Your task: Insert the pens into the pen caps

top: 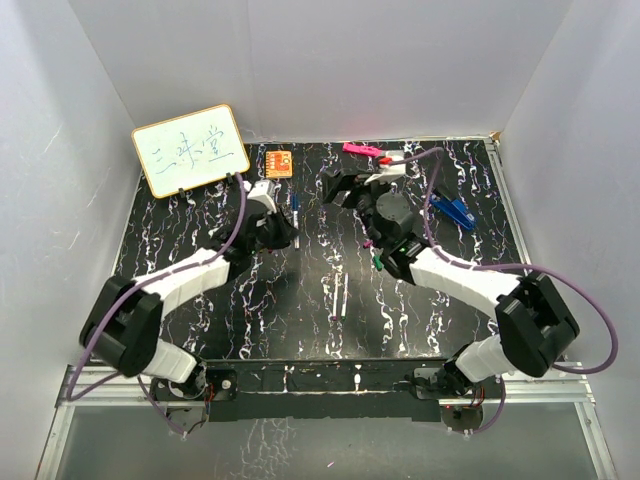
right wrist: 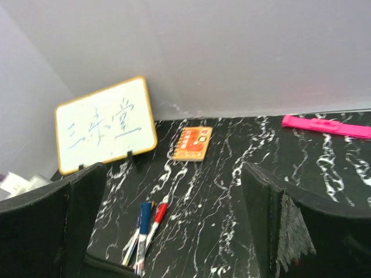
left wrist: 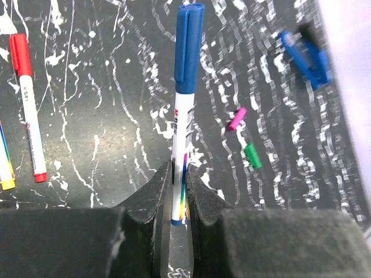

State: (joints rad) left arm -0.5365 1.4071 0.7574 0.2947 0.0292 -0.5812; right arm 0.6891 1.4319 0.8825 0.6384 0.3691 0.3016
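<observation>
The left gripper (left wrist: 178,174) has its fingers clamped on the tail of the blue pen (left wrist: 184,116), whose blue cap (left wrist: 188,46) is already seated. The pen points away from the wrist, low over the black marbled bench (top: 250,320); whether it rests on the surface cannot be told. Just to its left lies the red pen (left wrist: 28,110), also capped, and a yellow-ended pen (left wrist: 6,174) shows at the frame edge. The blue pairing looks finished, so the step in hand is probably setting this pen down. The right gripper (right wrist: 173,197) hovers with its fingers wide apart and nothing between them. Left to do are the purple cap (left wrist: 236,119) and the green cap (left wrist: 252,155), lying loose near each other, and two bare pens (top: 340,293) mid-bench. The next move calls for a release, then a fine pinch on a thin stick lying flat. A blue clip-like object (left wrist: 307,58), an orange block (right wrist: 193,143), a pink utility knife and a whiteboard (right wrist: 104,124) sit at the back, none obstructing.
</observation>
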